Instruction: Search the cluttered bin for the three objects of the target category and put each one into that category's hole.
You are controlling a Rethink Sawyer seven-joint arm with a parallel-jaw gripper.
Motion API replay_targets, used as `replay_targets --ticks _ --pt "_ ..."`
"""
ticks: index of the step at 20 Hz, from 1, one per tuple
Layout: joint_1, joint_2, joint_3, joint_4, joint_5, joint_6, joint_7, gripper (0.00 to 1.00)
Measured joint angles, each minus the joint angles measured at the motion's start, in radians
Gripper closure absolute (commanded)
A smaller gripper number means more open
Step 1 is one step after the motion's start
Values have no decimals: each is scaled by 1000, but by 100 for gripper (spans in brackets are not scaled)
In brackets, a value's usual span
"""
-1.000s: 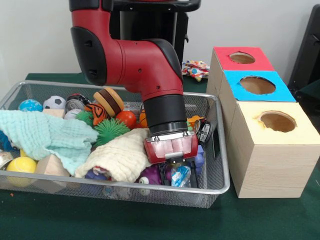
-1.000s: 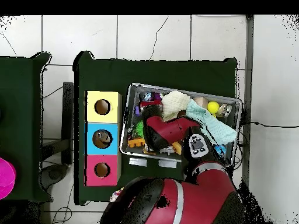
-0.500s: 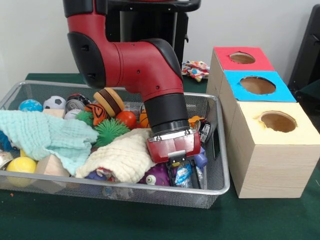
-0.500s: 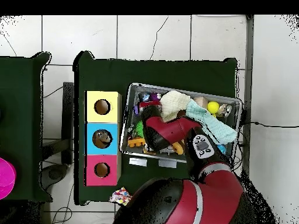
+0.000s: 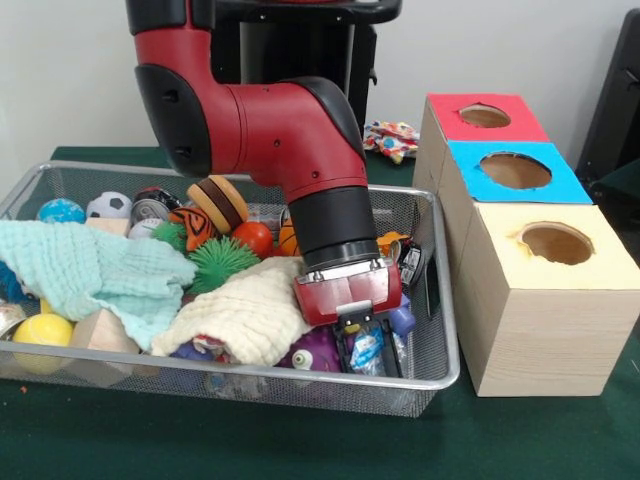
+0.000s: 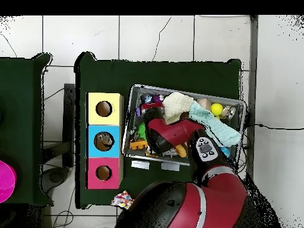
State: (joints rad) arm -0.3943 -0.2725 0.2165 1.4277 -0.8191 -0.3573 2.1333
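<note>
Gripper (image 5: 352,330): down among the clutter at the bin's (image 5: 445,372) corner nearest the yellow box (image 5: 545,320); fingers partly open, either side of a blue packet.
Target objects: category not given, so cannot be picked out; candidates hidden under the cream cloth (image 5: 245,310) and the mint cloth (image 5: 95,272).
Holes: three in a row beside the bin, in the red (image 5: 485,116), blue (image 5: 515,170) and yellow tops.
Risk: snagging the cream cloth touching the wrist, or dragging the purple toy (image 5: 318,350) out with a lift.
Risk: striking the mesh wall, given the closeness to the corner.
Writing: none readable.
</note>
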Motion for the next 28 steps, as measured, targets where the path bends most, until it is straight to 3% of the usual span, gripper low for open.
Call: replay_targets --ticks 7,11,22,28 --pt "112 -9 -120 0 103 -26 0 100" --pt "156 -12 -158 1 125 -26 0 100" --pt "71 -55 -107 21 123 103 0 100" --pt "127 -77 -180 33 136 54 0 100"
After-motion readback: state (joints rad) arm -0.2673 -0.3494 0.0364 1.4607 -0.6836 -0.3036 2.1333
